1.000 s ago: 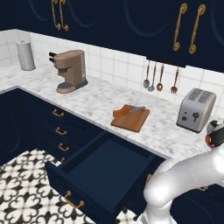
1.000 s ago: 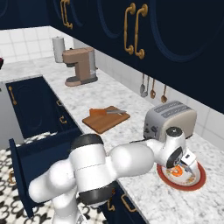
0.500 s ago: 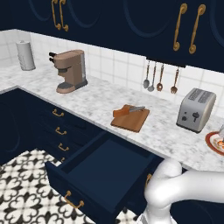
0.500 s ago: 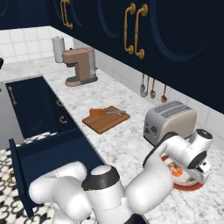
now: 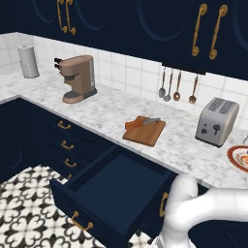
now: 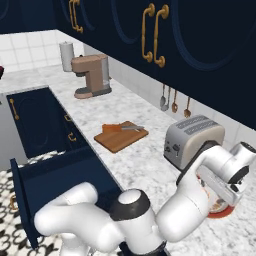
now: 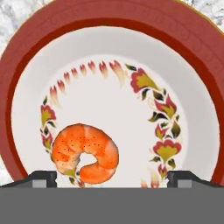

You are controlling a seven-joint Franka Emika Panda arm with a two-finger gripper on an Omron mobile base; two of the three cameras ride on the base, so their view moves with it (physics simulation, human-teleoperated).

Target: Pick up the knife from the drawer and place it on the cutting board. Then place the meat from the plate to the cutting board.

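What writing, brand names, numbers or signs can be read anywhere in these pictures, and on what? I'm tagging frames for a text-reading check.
None: no words, numbers or brand marks are legible.
The plate has painted red and olive flower ornaments around the meat, not lettering.
The toaster front has small dark knobs, with no readable markings.
The coffee machine has no readable label.

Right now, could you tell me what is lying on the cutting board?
The knife lies on the cutting board, its orange-brown handle at one corner and its blade pointing across. Nothing else lies on the board; the meat remains on the plate.
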